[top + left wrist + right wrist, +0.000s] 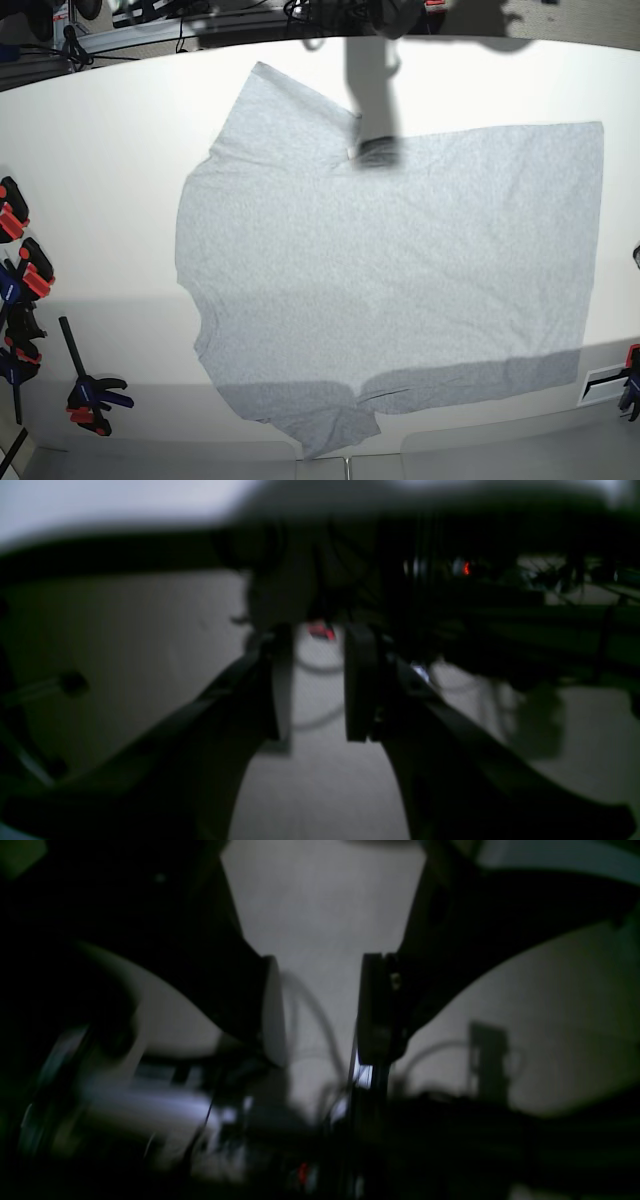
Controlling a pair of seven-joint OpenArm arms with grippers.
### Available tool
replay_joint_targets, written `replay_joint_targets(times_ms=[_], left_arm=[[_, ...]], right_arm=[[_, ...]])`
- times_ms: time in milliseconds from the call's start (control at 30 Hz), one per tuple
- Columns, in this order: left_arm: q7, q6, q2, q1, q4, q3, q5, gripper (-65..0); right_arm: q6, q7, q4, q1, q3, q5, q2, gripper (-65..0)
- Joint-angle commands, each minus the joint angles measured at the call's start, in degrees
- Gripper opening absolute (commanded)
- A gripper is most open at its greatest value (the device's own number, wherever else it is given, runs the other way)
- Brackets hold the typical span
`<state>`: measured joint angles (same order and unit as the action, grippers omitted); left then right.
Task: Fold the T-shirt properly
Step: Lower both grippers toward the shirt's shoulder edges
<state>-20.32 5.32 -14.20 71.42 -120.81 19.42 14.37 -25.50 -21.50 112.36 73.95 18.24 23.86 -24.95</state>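
My claws (314, 680) (320, 1010) gape empty; the light heather-grey cotton T-shirt (390, 270) lies flat on the table, awaiting my first grasp of its sleeves.

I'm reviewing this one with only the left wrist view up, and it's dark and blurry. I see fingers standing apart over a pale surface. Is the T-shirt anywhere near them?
Observer: I can't tell. The base view shows the T-shirt spread flat and unfolded on the white table, but neither arm appears there.
Operator: Which side faces up?
Observer: The plain grey side. No lettering shows.
Operator: And the other arm?
Observer: Its wrist view shows the right gripper with its fingers apart and nothing between them.
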Motion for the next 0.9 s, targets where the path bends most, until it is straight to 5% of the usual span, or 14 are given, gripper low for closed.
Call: replay_joint_targets(times_ms=[0,233,400,533,633,867], left_arm=[[0.04,-0.2,-0.31,0.52,-2.27,0.48,-0.5,-48.6],[-3.89,-0.11,-2.51,-2.99,-10.34,0.48,-1.22,-48.6],[-3.82,0.26,-4.13,-8.26,-10.91,0.46,-1.25,-48.6],[-3.91,8.96,-5.75,-15.04,-10.91,0.46,-2.14,-48.6],[-3.85,13.29,-6.8,-19.58,-10.91,0.35,-2.1,-48.6],[-4.22,13.4,-6.78,-22.99,-10.91,0.37,-2.34,-48.4]], right_arm=[[-0.28,0.63,2.23,1.05,0.83,0.37,-1.11,-42.1],[-2.8,1.38,14.14,1.05,0.92,-10.36,-8.5,-42.1],[-4.92,4.72,18.73,0.48,0.85,-16.74,-10.29,-42.1],[-11.23,8.02,18.14,-6.86,-0.59,-21.46,-10.47,-42.1],[-10.49,7.89,18.14,-11.26,-4.48,-25.18,-11.1,-42.1],[-7.43,0.35,18.12,-18.75,-21.68,-41.46,-11.23,-37.9]])
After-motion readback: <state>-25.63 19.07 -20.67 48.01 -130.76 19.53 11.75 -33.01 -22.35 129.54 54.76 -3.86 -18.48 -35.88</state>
